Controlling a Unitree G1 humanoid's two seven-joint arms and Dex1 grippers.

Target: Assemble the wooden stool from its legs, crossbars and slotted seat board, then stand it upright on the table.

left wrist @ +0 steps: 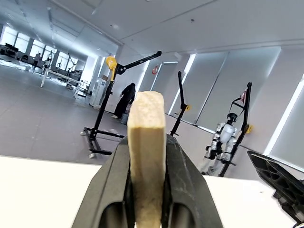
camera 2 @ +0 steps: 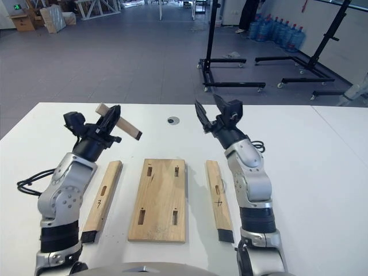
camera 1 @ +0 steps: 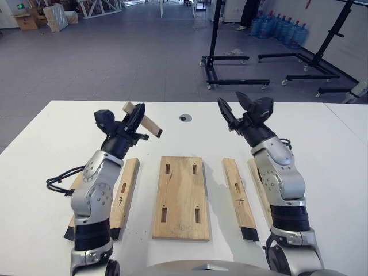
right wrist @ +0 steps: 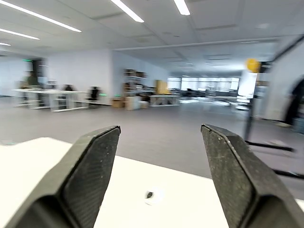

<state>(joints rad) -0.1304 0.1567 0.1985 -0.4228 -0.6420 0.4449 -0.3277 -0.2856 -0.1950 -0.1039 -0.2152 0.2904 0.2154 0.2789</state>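
The slotted seat board (camera 1: 180,197) lies flat at the table's middle. A leg plank (camera 1: 125,195) rests to its left, with another partly under my left arm. To the right lies a leg plank (camera 1: 238,198), and one more (camera 1: 259,187) is half hidden by my right arm. My left gripper (camera 1: 135,122) is raised above the table, shut on a short wooden crossbar (camera 1: 144,119); the bar's end (left wrist: 146,142) stands between the fingers (left wrist: 178,180). My right gripper (camera 1: 234,109) hangs open in the air over the table's far right, nothing between its fingers (right wrist: 95,161).
A black cable (camera 1: 60,181) loops in the air by my left arm. A round grommet hole (camera 1: 184,118) sits near the far edge. Black wheeled stands (camera 1: 236,63) are on the floor beyond the table.
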